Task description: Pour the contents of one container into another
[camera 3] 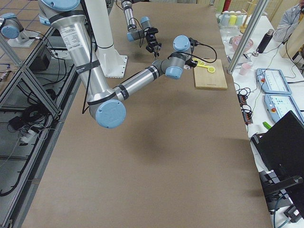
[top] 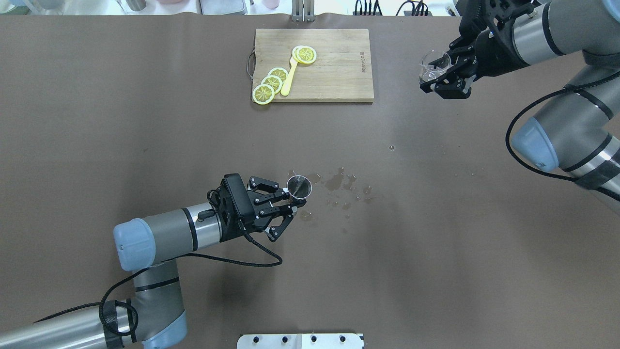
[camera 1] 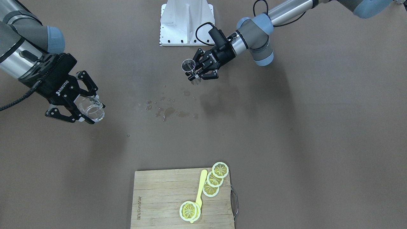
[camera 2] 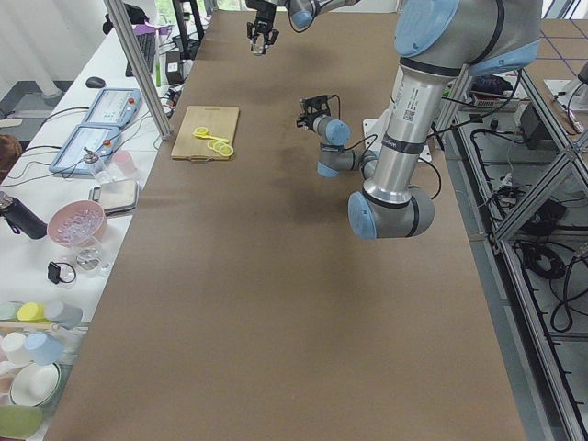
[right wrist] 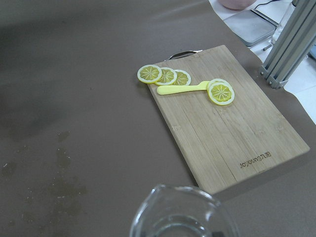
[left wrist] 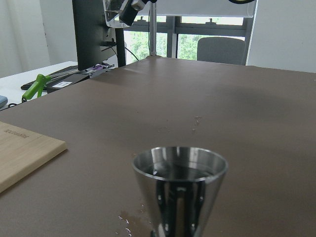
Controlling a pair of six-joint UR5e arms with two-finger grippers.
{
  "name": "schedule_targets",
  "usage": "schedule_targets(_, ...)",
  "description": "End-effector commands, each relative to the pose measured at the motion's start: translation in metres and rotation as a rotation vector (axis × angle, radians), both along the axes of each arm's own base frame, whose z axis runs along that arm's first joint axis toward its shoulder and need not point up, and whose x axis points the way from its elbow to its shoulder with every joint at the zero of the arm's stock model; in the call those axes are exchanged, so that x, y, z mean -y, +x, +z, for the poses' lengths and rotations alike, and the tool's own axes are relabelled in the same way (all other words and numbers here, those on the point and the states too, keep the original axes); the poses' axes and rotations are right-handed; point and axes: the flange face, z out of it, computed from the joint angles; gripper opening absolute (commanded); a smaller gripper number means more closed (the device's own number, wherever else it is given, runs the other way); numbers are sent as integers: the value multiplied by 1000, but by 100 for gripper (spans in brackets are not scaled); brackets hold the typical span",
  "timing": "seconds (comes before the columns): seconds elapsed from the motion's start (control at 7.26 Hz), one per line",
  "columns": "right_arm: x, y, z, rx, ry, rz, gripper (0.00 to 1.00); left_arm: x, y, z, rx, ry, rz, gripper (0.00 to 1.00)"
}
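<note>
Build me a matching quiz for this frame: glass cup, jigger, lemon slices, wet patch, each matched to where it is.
Things:
1. glass cup
2. jigger
3. lemon slices
4. wet patch

Places:
A. on the cutting board
B. in the left gripper
C. on the bare table, between the two arms
D. in the right gripper

Pairs: 1-D, 2-B, 3-A, 4-C
</note>
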Motion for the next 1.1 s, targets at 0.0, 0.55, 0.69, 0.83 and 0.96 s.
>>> schedule_targets(0.0,-6,7,-12,-60,-5,-14,0,-1,0,-4,2,25,-8,0)
schedule_targets(0.55,-9,1,-32,-95,-20,-18,0,8,-3,-1,18,41,-33,0)
schedule_targets(0.69,-29,-11,-42,-108,0,-28,0,13,-7,0,18,41,-42,0)
schedule_targets(0.83,-52,-28,-54,-114,17,-52,0,13,-7,-1,18,43,-43,0)
schedule_targets(0.96,-62,-40,-63,-112,23,-78,0,14,-7,-1,23,51,-49,0)
